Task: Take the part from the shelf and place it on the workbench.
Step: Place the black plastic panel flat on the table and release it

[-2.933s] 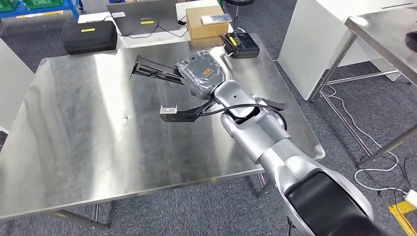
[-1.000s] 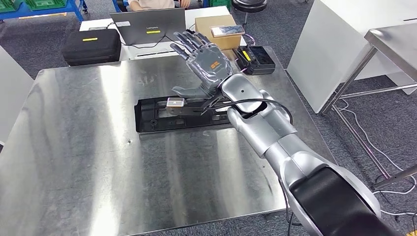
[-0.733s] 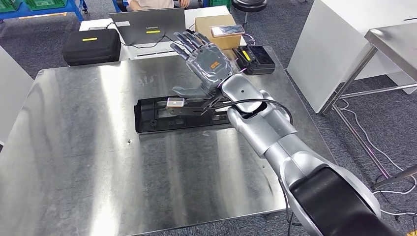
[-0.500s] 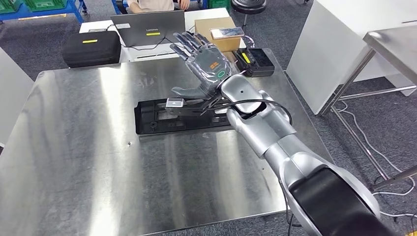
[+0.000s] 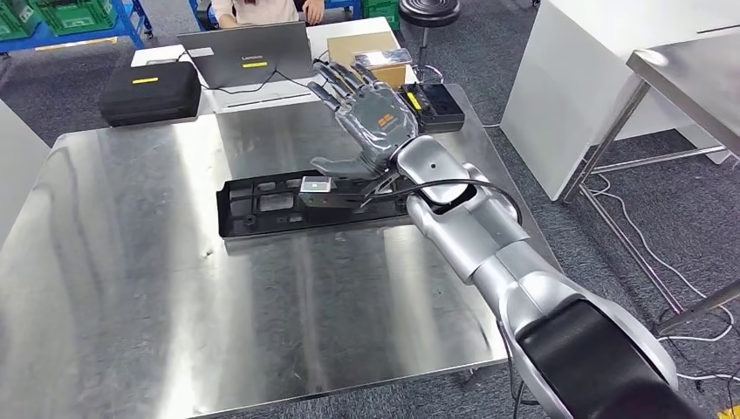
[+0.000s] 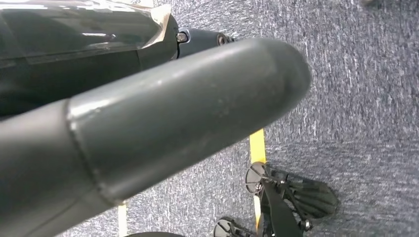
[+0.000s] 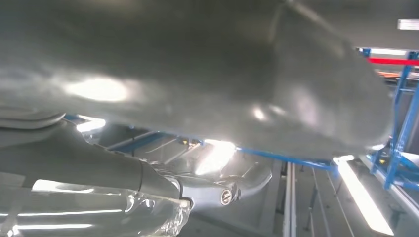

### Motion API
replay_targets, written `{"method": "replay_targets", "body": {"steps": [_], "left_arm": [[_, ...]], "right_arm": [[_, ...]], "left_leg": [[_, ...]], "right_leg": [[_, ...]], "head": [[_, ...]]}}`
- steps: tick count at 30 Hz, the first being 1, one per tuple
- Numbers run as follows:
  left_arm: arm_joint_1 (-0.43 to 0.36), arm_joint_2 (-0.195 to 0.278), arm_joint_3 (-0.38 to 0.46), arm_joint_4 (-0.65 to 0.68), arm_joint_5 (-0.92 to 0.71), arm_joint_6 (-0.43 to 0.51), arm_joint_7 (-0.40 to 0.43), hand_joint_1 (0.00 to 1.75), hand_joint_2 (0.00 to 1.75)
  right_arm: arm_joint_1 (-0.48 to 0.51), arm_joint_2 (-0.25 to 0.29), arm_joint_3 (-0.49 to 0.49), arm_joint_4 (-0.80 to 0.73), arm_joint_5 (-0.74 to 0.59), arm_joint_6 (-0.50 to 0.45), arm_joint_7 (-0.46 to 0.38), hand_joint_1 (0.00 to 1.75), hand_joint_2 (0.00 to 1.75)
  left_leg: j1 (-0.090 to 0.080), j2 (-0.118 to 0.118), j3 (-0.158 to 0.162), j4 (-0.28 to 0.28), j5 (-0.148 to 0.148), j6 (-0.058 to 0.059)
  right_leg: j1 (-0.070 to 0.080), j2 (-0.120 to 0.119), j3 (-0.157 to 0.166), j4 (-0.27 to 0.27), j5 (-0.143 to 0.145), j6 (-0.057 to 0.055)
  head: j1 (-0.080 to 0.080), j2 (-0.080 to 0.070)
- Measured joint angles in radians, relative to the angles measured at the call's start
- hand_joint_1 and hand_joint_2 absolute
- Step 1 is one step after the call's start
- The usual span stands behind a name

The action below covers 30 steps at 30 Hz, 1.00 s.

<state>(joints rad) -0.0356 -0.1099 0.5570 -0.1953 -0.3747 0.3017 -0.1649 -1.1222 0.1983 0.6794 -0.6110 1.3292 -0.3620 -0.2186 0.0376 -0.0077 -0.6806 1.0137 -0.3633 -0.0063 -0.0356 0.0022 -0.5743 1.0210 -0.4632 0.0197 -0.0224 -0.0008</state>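
Your part (image 5: 262, 202), a long black frame, lies flat on the surface (image 5: 131, 288) in the middle of the head view. Your right hand (image 5: 366, 122) is above its right end, fingers (image 5: 336, 77) spread, holding nothing. The part looks stiff and light; grab a long rail. I cannot tell how your left hand is.

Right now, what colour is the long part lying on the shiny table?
The part is black. The head view shows it best.

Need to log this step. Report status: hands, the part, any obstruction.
Right robot hand open, fingers spread above the part. Left robot hand hanging over the floor, state unclear. Black part lies flat on the workbench. Nothing obstructing.
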Motion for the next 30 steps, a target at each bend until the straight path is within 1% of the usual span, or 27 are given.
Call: {"method": "replay_targets", "body": {"steps": [1,2,3,4,5,6,7,9,10,11,13,14,15,16,17,19,20,21,22,23,24,25,26,27,28,29,30], "left_arm": [[0.000,0.000,0.000,0.000,0.000,0.000,-0.001,0.00,0.00],[0.000,0.000,0.000,0.000,-0.001,0.000,-0.002,0.00,0.00],[0.000,0.000,0.000,0.000,-0.002,0.000,-0.003,0.00,0.00],[0.000,0.000,0.000,0.000,-0.002,0.000,-0.004,0.00,0.00],[0.000,0.001,0.000,0.000,-0.003,0.000,-0.004,0.00,0.00],[0.000,0.001,0.000,0.000,-0.003,0.001,-0.004,0.00,0.00],[0.000,0.001,0.001,0.000,-0.004,0.002,-0.004,0.00,0.00],[-0.001,0.002,0.001,0.000,-0.005,0.003,-0.005,0.00,0.00],[-0.002,0.002,0.002,0.000,-0.006,0.003,-0.006,0.00,0.00],[-0.003,0.003,0.003,0.000,-0.006,0.004,-0.007,0.00,0.00],[-0.004,0.003,0.005,0.000,-0.006,0.004,-0.007,0.00,0.00],[-0.004,0.003,0.006,0.000,-0.006,0.005,-0.007,0.00,0.00],[-0.004,0.003,0.007,0.000,-0.006,0.006,-0.007,0.00,0.00],[-0.004,0.002,0.008,0.000,-0.006,0.006,-0.007,0.00,0.00],[-0.004,0.002,0.010,0.000,-0.005,0.006,-0.008,0.00,0.00],[-0.005,0.001,0.013,0.000,-0.005,0.006,-0.008,0.00,0.00],[-0.005,0.001,0.014,0.000,-0.004,0.006,-0.008,0.00,0.00],[-0.005,0.000,0.015,0.000,-0.003,0.006,-0.008,0.00,0.00],[-0.004,0.000,0.015,0.000,-0.003,0.006,-0.008,0.00,0.00],[-0.004,-0.001,0.016,0.000,-0.003,0.006,-0.009,0.00,0.00],[-0.004,-0.002,0.016,0.000,-0.003,0.006,-0.010,0.00,0.00],[-0.005,-0.002,0.016,0.000,-0.003,0.007,-0.010,0.00,0.00],[-0.005,-0.003,0.016,0.000,-0.003,0.007,-0.011,0.00,0.00],[-0.005,-0.004,0.017,0.000,-0.003,0.008,-0.012,0.00,0.00],[-0.005,-0.004,0.018,0.000,-0.003,0.008,-0.012,0.00,0.00],[-0.005,-0.004,0.020,0.000,-0.003,0.009,-0.013,0.00,0.00],[-0.005,-0.004,0.022,0.000,-0.003,0.009,-0.014,0.00,0.00]], "right_arm": [[0.000,0.000,0.000,0.000,0.000,0.000,0.000,0.00,0.00],[0.000,0.001,0.000,0.000,0.000,0.000,0.000,0.00,0.00],[0.001,0.001,0.000,0.001,0.000,0.000,0.000,0.00,0.00],[0.001,0.000,0.000,0.002,0.000,0.000,0.000,0.00,0.00],[0.002,0.000,0.000,0.003,0.000,0.000,0.000,0.00,0.00],[0.002,0.000,0.000,0.004,0.000,0.000,0.000,0.00,0.00],[0.002,-0.001,0.000,0.005,0.000,0.000,0.000,0.00,0.00],[0.000,0.000,0.000,0.005,-0.001,-0.001,0.000,0.00,0.00],[-0.002,-0.001,-0.001,0.005,-0.002,-0.001,0.000,0.00,0.00],[-0.003,-0.001,-0.001,0.005,-0.002,-0.001,0.000,0.00,0.00],[-0.005,-0.001,-0.002,0.005,-0.003,-0.002,0.000,0.00,0.00],[-0.005,0.000,-0.002,0.005,-0.003,-0.002,0.000,0.00,0.00],[-0.006,-0.001,-0.003,0.005,-0.004,-0.002,0.000,0.00,0.00],[-0.007,-0.001,-0.005,0.005,-0.004,-0.002,-0.001,0.00,0.00],[-0.008,-0.003,-0.006,0.006,-0.005,-0.002,-0.002,0.00,0.00],[-0.007,-0.006,-0.006,0.007,-0.006,-0.002,-0.005,0.00,0.00],[-0.005,-0.007,-0.006,0.009,-0.006,-0.002,-0.006,0.00,0.00],[-0.002,-0.008,-0.006,0.010,-0.006,-0.002,-0.007,0.00,0.00],[-0.001,-0.009,-0.006,0.012,-0.006,-0.002,-0.007,0.00,0.00],[0.000,-0.010,-0.006,0.013,-0.006,-0.002,-0.007,0.00,0.00],[-0.001,-0.010,-0.006,0.013,-0.006,-0.003,-0.007,0.00,0.00],[-0.003,-0.009,-0.006,0.013,-0.006,-0.003,-0.007,0.00,0.00],[-0.005,-0.009,-0.007,0.014,-0.007,-0.003,-0.007,0.00,0.00],[-0.007,-0.008,-0.007,0.014,-0.007,-0.004,-0.007,0.00,0.00],[-0.008,-0.008,-0.007,0.014,-0.007,-0.004,-0.008,0.00,0.00],[-0.008,-0.008,-0.007,0.015,-0.007,-0.005,-0.008,0.00,0.00],[-0.009,-0.007,-0.007,0.015,-0.007,-0.005,-0.008,0.00,0.00]], "left_leg": [[0.002,0.002,-0.013,0.032,-0.025,-0.003],[0.003,0.004,-0.034,0.086,-0.062,-0.005],[0.002,0.005,-0.062,0.156,-0.104,-0.006],[0.002,0.005,-0.090,0.226,-0.138,-0.006],[0.002,0.005,-0.108,0.275,-0.157,-0.005],[0.001,0.005,-0.107,0.286,-0.158,-0.002],[0.001,0.005,-0.085,0.258,-0.142,0.002],[-0.004,0.004,-0.001,0.123,-0.094,0.016],[-0.008,0.005,0.033,0.066,-0.078,0.022],[-0.013,0.005,0.054,0.030,-0.071,0.026],[-0.022,0.006,0.058,0.017,-0.071,0.031],[-0.021,0.006,0.060,0.012,-0.067,0.036],[-0.021,0.007,0.063,0.004,-0.063,0.042],[-0.019,0.009,0.067,-0.004,-0.058,0.048],[-0.018,0.010,0.070,-0.010,-0.053,0.053],[-0.021,0.010,0.068,-0.011,-0.052,0.057],[-0.023,0.010,0.067,-0.011,-0.051,0.058],[-0.024,0.010,0.066,-0.010,-0.050,0.059],[-0.025,0.009,0.066,-0.009,-0.049,0.059],[-0.026,0.008,0.066,-0.008,-0.048,0.059],[-0.027,0.008,0.065,-0.006,-0.049,0.058],[-0.030,0.007,0.064,-0.004,-0.050,0.056],[-0.032,0.006,0.062,-0.001,-0.050,0.053],[-0.033,0.006,0.060,0.000,-0.050,0.048],[-0.033,0.005,0.059,0.000,-0.048,0.042],[-0.031,0.005,0.057,0.000,-0.046,0.037],[-0.029,0.005,0.054,0.004,-0.052,0.031]], "right_leg": [[0.000,0.000,-0.002,-0.001,0.004,-0.006],[0.001,0.001,-0.003,-0.001,0.006,-0.010],[0.003,0.000,-0.005,-0.001,0.008,-0.012],[0.006,0.000,-0.008,-0.001,0.008,-0.013],[0.009,0.000,-0.010,0.000,0.009,-0.014],[0.012,0.000,-0.011,0.000,0.009,-0.015],[0.014,0.000,-0.011,0.000,0.009,-0.015],[0.017,0.001,-0.010,0.000,0.008,-0.014],[0.020,0.001,-0.010,0.000,0.008,-0.013],[0.021,0.000,-0.010,0.000,0.008,-0.011],[0.022,0.000,-0.012,-0.003,0.010,-0.004],[0.022,-0.001,-0.014,-0.005,0.009,0.002],[0.022,-0.001,-0.017,0.001,0.005,0.006],[0.022,-0.001,-0.028,0.021,-0.008,0.007],[0.023,-0.001,-0.050,0.067,-0.031,0.004],[0.023,-0.001,-0.114,0.201,-0.087,-0.004],[0.023,-0.001,-0.142,0.257,-0.105,-0.004],[0.023,-0.001,-0.152,0.278,-0.107,0.000],[0.023,-0.001,-0.141,0.257,-0.094,0.005],[0.023,-0.002,-0.111,0.200,-0.069,0.011],[0.023,-0.002,-0.071,0.122,-0.041,0.014],[0.025,-0.002,-0.036,0.055,-0.017,0.015],[0.026,-0.001,-0.013,0.009,-0.001,0.011],[0.028,-0.001,-0.003,-0.013,0.008,0.006],[0.030,-0.001,-0.003,-0.014,0.012,0.001],[0.026,-0.001,-0.004,-0.017,0.017,-0.006],[0.022,-0.001,-0.004,-0.021,0.022,-0.012]], "head": [[-0.001,0.000],[-0.003,0.000],[-0.004,0.000],[-0.005,0.000],[-0.005,0.000],[-0.005,0.000],[-0.005,0.000],[-0.005,0.000],[-0.004,0.000],[-0.005,0.000],[-0.005,0.000],[-0.006,0.000],[-0.005,0.000],[-0.004,0.000],[-0.003,0.000],[-0.001,0.000],[-0.001,0.000],[-0.001,0.000],[-0.001,0.000],[-0.001,0.000],[-0.001,0.000],[-0.001,0.000],[-0.001,0.000],[-0.001,0.000],[-0.001,0.000],[-0.001,0.000],[-0.001,0.000]]}}
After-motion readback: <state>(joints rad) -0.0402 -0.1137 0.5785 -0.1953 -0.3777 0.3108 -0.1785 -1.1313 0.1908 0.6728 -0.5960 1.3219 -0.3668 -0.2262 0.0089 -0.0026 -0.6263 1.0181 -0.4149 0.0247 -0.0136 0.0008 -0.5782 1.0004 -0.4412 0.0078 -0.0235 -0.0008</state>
